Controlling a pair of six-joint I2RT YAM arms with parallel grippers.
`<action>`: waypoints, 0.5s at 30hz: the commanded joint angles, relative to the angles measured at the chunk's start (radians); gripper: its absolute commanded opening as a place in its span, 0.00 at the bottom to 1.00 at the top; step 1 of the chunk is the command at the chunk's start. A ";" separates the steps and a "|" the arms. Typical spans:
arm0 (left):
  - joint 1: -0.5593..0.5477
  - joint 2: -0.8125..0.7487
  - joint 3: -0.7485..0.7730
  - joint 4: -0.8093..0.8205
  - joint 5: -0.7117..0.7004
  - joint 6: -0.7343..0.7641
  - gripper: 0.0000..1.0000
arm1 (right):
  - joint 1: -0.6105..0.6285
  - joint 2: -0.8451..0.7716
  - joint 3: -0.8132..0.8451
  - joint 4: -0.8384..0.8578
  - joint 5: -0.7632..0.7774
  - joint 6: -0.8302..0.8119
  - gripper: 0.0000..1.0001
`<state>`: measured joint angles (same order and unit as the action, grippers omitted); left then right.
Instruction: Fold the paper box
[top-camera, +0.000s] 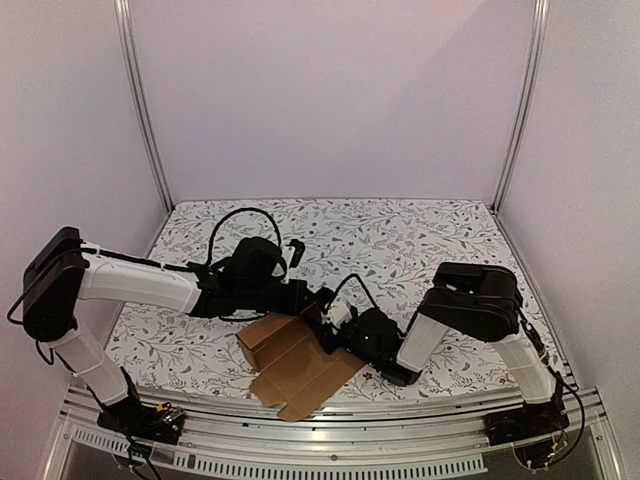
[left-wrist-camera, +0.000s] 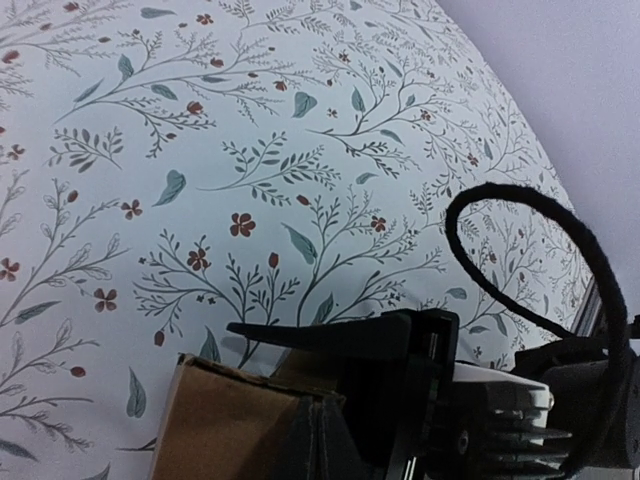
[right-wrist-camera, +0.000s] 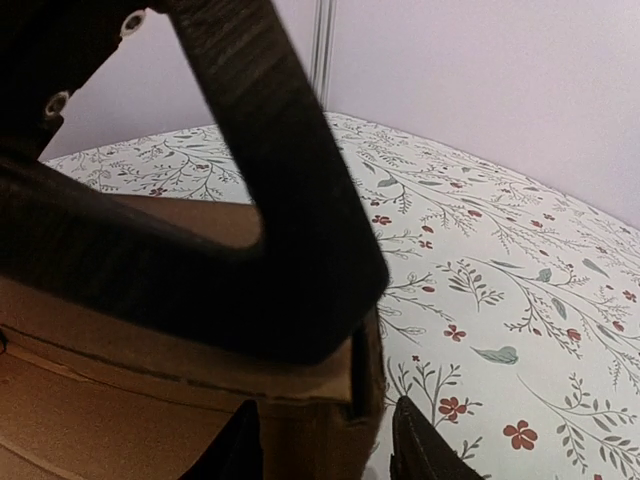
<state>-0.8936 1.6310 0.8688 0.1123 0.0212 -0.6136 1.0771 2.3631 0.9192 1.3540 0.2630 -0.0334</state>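
Observation:
The paper box (top-camera: 295, 365) is brown cardboard, partly folded, lying near the table's front edge with one wall raised at its far side. My left gripper (top-camera: 318, 300) is shut and its finger (left-wrist-camera: 330, 335) lies along the top of that raised wall (left-wrist-camera: 230, 420). From the right, my right gripper (top-camera: 338, 325) meets the same corner. In the right wrist view its two fingertips (right-wrist-camera: 418, 445) stand apart on either side of the cardboard corner (right-wrist-camera: 365, 400), and the gripper (right-wrist-camera: 325, 450) is open. The left gripper's dark finger (right-wrist-camera: 280, 200) crosses above it.
The floral tablecloth (top-camera: 400, 240) covers the table up to the white back and side walls. A black cable (left-wrist-camera: 590, 260) loops over the left wrist. A metal rail (top-camera: 330, 440) runs along the near edge by the arm bases.

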 joint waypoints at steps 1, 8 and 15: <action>0.007 0.018 0.013 -0.039 -0.013 0.004 0.00 | -0.003 -0.073 -0.073 0.050 -0.025 0.009 0.48; 0.007 0.025 0.012 -0.031 -0.017 0.003 0.00 | -0.003 -0.197 -0.228 0.050 -0.024 0.021 0.59; 0.007 0.022 0.012 -0.033 -0.018 0.009 0.00 | -0.005 -0.364 -0.389 -0.005 -0.044 0.109 0.66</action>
<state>-0.8936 1.6314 0.8692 0.1139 0.0143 -0.6132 1.0771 2.0960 0.5980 1.3521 0.2428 0.0040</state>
